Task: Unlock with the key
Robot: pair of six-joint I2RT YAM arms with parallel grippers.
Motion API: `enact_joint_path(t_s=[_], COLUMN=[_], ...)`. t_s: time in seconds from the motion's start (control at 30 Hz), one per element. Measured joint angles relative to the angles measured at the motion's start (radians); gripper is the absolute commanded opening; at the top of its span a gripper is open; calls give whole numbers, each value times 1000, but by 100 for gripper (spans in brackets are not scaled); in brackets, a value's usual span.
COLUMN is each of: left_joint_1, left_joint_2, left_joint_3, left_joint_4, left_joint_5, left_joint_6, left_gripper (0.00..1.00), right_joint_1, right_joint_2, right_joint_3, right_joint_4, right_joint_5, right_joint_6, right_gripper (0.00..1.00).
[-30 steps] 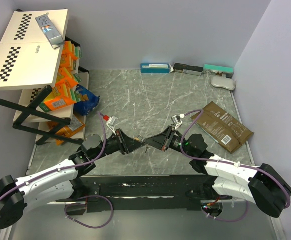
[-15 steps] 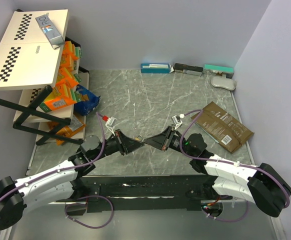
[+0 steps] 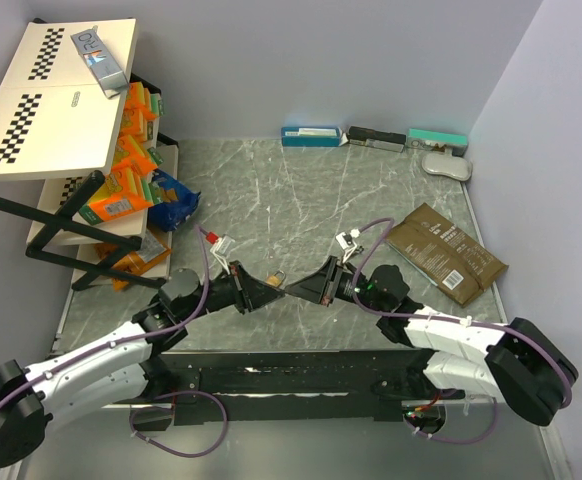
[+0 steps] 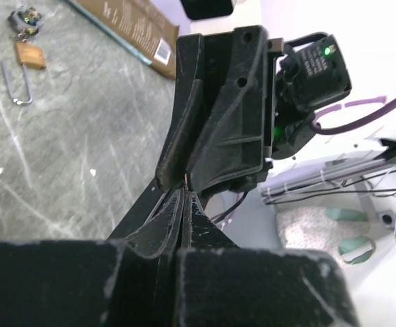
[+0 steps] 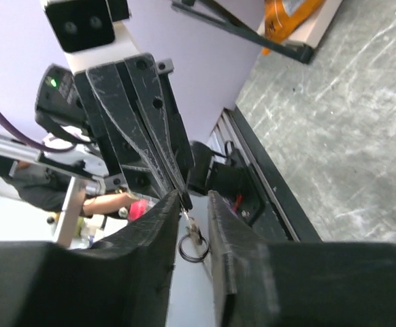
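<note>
My two grippers meet tip to tip above the near middle of the table. The left gripper (image 3: 277,287) (image 4: 184,191) is shut, and a thin sliver of the key (image 4: 183,178) shows at its tips. In the right wrist view the key (image 5: 195,235) and its ring hang between the parted fingers of my right gripper (image 5: 193,201) (image 3: 296,290), which is open around them. The left fingertips (image 5: 182,197) pinch the key's upper end. A small brass padlock (image 4: 30,54) (image 3: 275,274) lies on the marble table (image 3: 271,200) just beyond the tips.
A brown packet (image 3: 446,250) lies at the right. A tilted shelf rack with orange snack packs (image 3: 121,180) and a checkered board (image 3: 51,95) fills the left. Flat boxes (image 3: 311,136) and a white object (image 3: 445,164) line the back wall.
The left gripper has closed fully on the key. The right jaws have widened around it. Both wrists have barely moved.
</note>
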Motion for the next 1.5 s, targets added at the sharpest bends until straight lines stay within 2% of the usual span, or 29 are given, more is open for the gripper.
enact_joint_path(t_s=[0.17, 0.4, 0.5, 0.77, 0.9, 1.03, 1.07, 1.1, 1.13, 1.17, 1.27, 1.37, 1.5], left_joint_1=[32, 56, 61, 63, 66, 68, 68, 68, 68, 67, 67, 68, 68], left_joint_2=[5, 22, 27, 34, 44, 46, 46, 46, 46, 46, 53, 61, 69], left_joint_3=[17, 41, 48, 64, 74, 82, 85, 87, 91, 93, 110, 132, 177], left_joint_4=[-43, -81, -90, -105, -117, -133, -137, -138, -138, -139, -167, -191, -271], left_joint_5=[40, 100, 124, 171, 181, 182, 182, 182, 182, 182, 186, 200, 236], left_joint_6=[19, 43, 54, 74, 91, 105, 112, 114, 117, 121, 141, 166, 227], left_gripper=[1, 1, 1, 1, 1, 1, 1, 1, 1, 1, 1, 1, 1], right_joint_1=[-5, -5, -5, -5, -5, -5, -5, -5, -5, -5, -5, -5, -16], right_joint_2=[18, 14, 2, -1, 13, 19, 19, 19, 19, 19, 11, -18, -64], right_joint_3=[0, 0, 0, 0, 0, 0, 0, 0, 0, 1, 8, 8, 8], right_joint_4=[30, 21, -8, -19, -15, -14, -14, -15, -20, -26, -64, -116, -146], right_joint_5=[-69, -124, -130, -132, -132, -133, -132, -132, -132, -133, -139, -140, -158], right_joint_6=[-29, -90, -118, -146, -146, -147, -151, -157, -166, -173, -201, -227, -253], right_gripper=[45, 46, 41, 18, 0, 0, 5, 19, 26, 41, 57, 69, 73])
